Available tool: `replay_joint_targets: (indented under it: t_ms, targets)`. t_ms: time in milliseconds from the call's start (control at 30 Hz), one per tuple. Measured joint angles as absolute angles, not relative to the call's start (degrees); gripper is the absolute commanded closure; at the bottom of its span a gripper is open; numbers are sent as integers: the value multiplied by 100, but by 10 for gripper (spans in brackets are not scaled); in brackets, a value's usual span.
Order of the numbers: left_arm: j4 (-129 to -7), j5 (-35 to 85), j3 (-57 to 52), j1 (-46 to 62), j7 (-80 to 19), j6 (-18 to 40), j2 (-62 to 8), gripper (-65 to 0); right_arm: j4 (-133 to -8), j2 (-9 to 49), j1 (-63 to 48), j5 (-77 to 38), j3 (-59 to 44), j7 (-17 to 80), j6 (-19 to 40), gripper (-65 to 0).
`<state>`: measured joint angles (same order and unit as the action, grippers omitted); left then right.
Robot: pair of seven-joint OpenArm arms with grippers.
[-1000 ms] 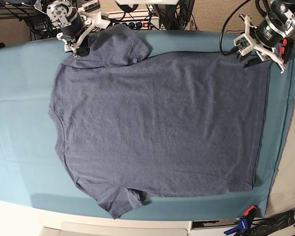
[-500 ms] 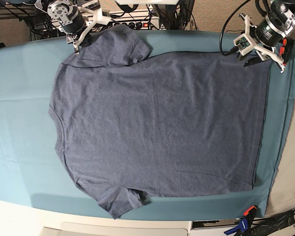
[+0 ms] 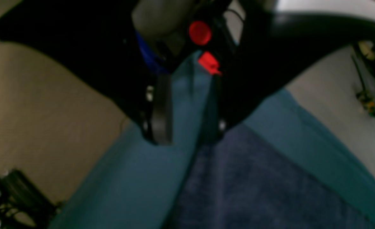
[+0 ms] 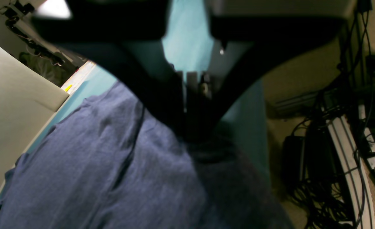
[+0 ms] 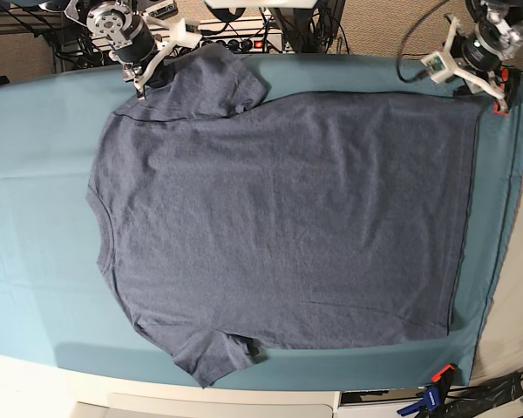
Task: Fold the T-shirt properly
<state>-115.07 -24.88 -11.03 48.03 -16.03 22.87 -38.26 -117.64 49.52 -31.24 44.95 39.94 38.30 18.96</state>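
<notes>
The T-shirt lies flat and spread out on the teal cloth, filling the middle of the frame. The right gripper is at the upper left beside the sleeve, its jaws closed on a pinch of the shirt. The left gripper is at the upper right over the hem corner, its jaws a little apart.

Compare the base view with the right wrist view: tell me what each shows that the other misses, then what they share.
Only the base view shows the whole T-shirt lying flat, both sleeves, the left gripper at the hem corner and a clamp at the near table edge. Only the right wrist view shows the right gripper's dark fingers close over the shoulder cloth, plus floor cables. Both show the blue shirt on the teal cloth.
</notes>
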Motion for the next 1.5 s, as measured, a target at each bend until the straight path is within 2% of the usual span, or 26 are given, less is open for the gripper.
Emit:
replay_joint_targets:
  t_ms: [200, 600, 733, 1167, 1400, 1500]
  targets:
    - [-11450, -3151, -381, 4711, -1695, 1649, -3859, -213, -11762, 4952, -3109, 4495, 3994, 3820, 1898, 0]
    - [-11452, -3190, -196, 4456, -1927, 1664, -4003, -213, -11762, 4952, -3109, 4493, 3994, 3811, 1898, 0]
    - [-11448, -3253, -200, 4451, -2102, 1350, -4230, -213, -11762, 4952, -3109, 4493, 3994, 3813, 1898, 0]
    - [-11183, -3055, -198, 4442, -2029, 1387, -4388, -213, -11762, 4952, -3109, 4362, 3994, 3830, 1887, 0]
    - [-10753, -3345, -217, 4412, -1817, 956, -4416, -213, -11762, 4952, -3096, 4359, 3994, 3828, 1890, 0]
    - [-10748, -3345, -217, 4412, -1820, 939, -4416, -213, -11762, 4952, -3096, 4359, 3994, 3830, 1890, 0]
